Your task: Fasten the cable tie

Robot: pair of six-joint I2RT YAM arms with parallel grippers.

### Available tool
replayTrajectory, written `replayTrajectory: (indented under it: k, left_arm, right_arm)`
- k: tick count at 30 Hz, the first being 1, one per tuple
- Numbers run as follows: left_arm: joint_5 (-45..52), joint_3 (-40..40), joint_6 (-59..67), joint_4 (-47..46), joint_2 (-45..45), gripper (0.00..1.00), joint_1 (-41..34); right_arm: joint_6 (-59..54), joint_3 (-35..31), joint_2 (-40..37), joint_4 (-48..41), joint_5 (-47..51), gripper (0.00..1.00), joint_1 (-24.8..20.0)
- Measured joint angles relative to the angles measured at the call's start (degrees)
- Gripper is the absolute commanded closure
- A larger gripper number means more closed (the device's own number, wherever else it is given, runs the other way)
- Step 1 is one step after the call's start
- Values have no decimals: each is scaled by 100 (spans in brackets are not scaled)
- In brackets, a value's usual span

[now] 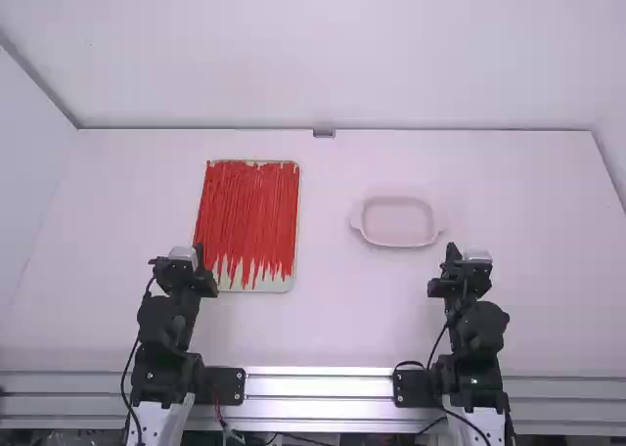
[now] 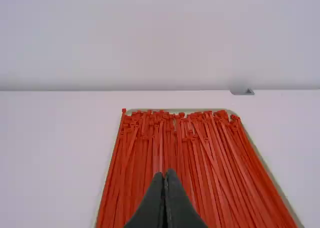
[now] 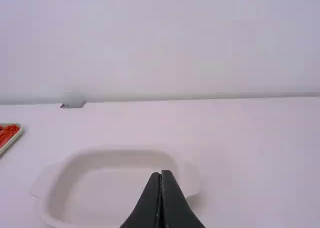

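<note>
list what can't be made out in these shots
Left wrist view: near ends of the red cable ties, behind the left claw.
Right wrist view: near rim of the white dish, behind the right claw.
High view: single cable ties, too small to separate.

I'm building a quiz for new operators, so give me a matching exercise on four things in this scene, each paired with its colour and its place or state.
Things:
1. cable ties
2. dish
3. left gripper
4. bracket

Descriptions:
A. white, empty, right of the tray
B. grey, at the table's far edge
C. red, laid side by side on the tray
D. black, jaws shut, at the tray's near end

Pairs: 1-C; 2-A; 3-D; 4-B.
</note>
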Motion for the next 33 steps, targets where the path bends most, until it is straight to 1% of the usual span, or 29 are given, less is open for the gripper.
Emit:
replayTrajectory:
  k: [8,12,15,20,22,27,30,32,33]
  left_arm:
    - [2,0,-22,26,61,96,0]
    - [24,37,-105,46,236,93,0]
    - [98,212,-164,26,468,90,0]
    - [306,763,-205,-181,1005,83,2]
    - [391,1078,-219,-376,1353,79,13]
    - [476,1648,-240,-789,1996,72,13]
    - [522,2173,-310,-1174,2566,65,28]
    - [540,2411,-326,-1379,2833,62,35]
    - [540,2629,-350,-1563,3080,59,42]
  right_arm:
    - [0,2,52,11,-24,96,0]
    - [39,44,227,-52,-63,93,0]
    - [68,214,450,-175,-116,90,0]
    - [138,748,1003,-409,-291,83,0]
    - [155,1064,1394,-575,-396,80,0]
    - [127,1574,2138,-966,-614,73,0]
    - [127,2031,2813,-1322,-796,66,39]
    - [125,2262,3134,-1502,-879,63,79]
    - [133,2450,3405,-1585,-946,59,111]
